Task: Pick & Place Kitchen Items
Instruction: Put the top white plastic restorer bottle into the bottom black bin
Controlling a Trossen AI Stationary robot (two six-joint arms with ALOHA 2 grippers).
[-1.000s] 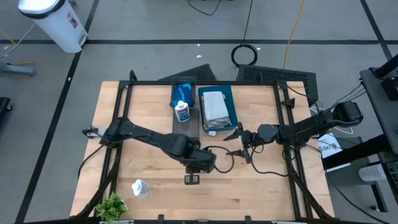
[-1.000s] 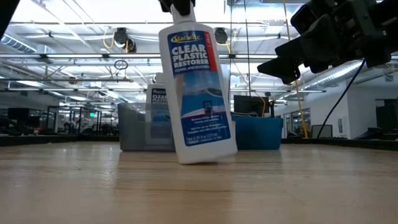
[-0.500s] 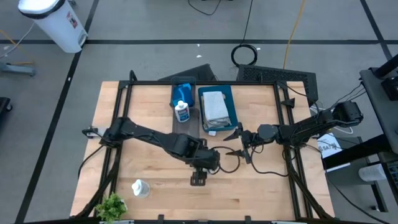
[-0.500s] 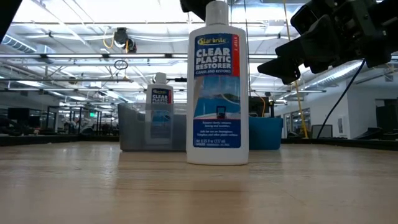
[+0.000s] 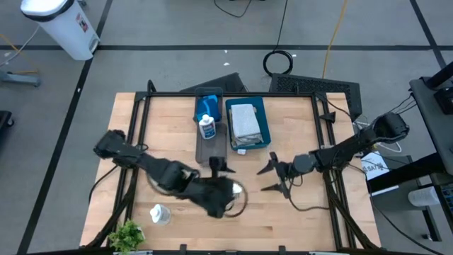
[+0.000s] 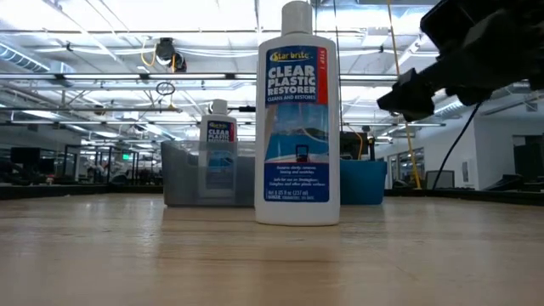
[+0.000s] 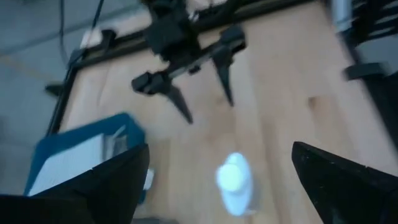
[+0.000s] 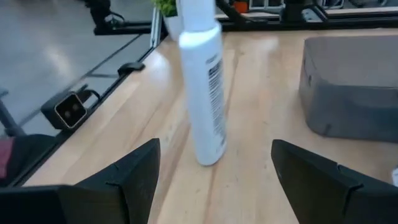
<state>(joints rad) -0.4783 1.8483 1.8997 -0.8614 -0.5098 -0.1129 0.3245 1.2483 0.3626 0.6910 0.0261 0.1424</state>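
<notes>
A white bottle (image 6: 297, 119) with a blue "Clear Plastic Restorer" label stands upright on its base on the wooden table, near the middle (image 5: 236, 190). My left gripper (image 7: 221, 148) hangs open above it and touches nothing; the bottle's cap (image 7: 234, 177) shows below, between its fingers. My right gripper (image 5: 263, 180) is open to the bottle's right, pointing at it from a short way off (image 8: 205, 93). A second white bottle (image 5: 207, 127) and a blue sponge (image 5: 207, 105) sit in the grey tray. A grey cloth (image 5: 244, 120) lies in the teal tray.
The grey tray (image 5: 211, 146) and the teal tray (image 5: 265, 127) stand side by side at the far middle. Another white bottle (image 5: 160, 213) stands near the front left, beside a small green plant (image 5: 126, 234). Bare wood lies along the near edge.
My left gripper has opened and let go of the bottle, then risen, turning as it went. The bottle, tilted a second ago, now stands upright on the table. My right gripper has swung a little toward the near edge.
</notes>
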